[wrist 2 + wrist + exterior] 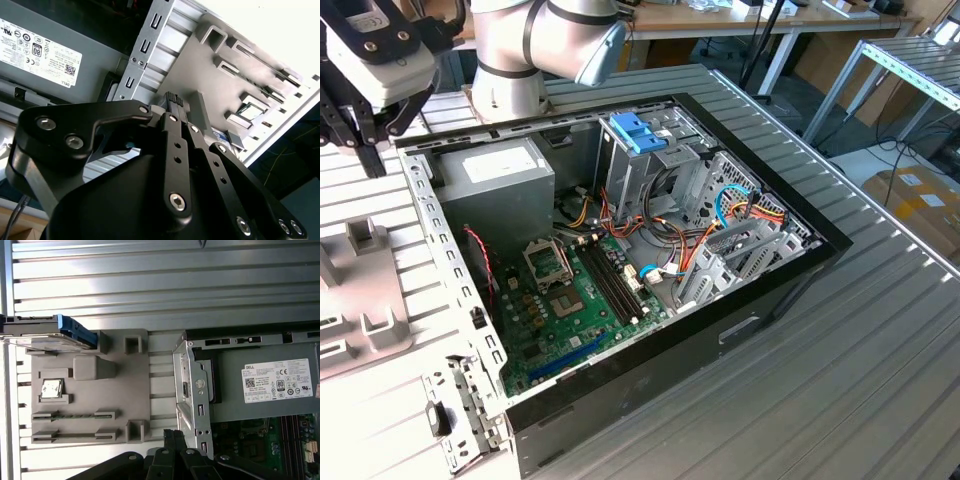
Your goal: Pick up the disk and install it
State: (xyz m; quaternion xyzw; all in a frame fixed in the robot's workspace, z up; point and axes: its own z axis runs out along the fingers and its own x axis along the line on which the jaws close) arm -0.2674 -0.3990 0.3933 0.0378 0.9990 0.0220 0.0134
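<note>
Single-arm workcell at the disk-installation task. An open computer case [775, 285] is laid on its side on the ribbed metal table [880, 380], with the power supply [495, 172], the green motherboard [575, 310] and a tall metal drive cage [620, 165] exposed; the cage is topped by a light blue plastic latch [638, 130]. The robot arm [545, 40] is seen at the far side of the case in the exterior view. A grey fixture plate [95, 400] is laid on the table just beside the case's metal frame [192, 385]. The disk [45, 332] is shown in the first wrist view at one end of this plate, its dark body edged by a bright blue side rail; whether it is seated in a slot or merely propped on the plate cannot be told. A small square chip [51, 389] is held in a recess of the same plate, near the disk. The claw [172, 97] is shown clenched in the second wrist view, its black fingertips [170, 436] brought together with nothing between them. It is poised above the boundary between the fixture plate and the case frame, well apart from the disk, and no object is touched by it.
</note>
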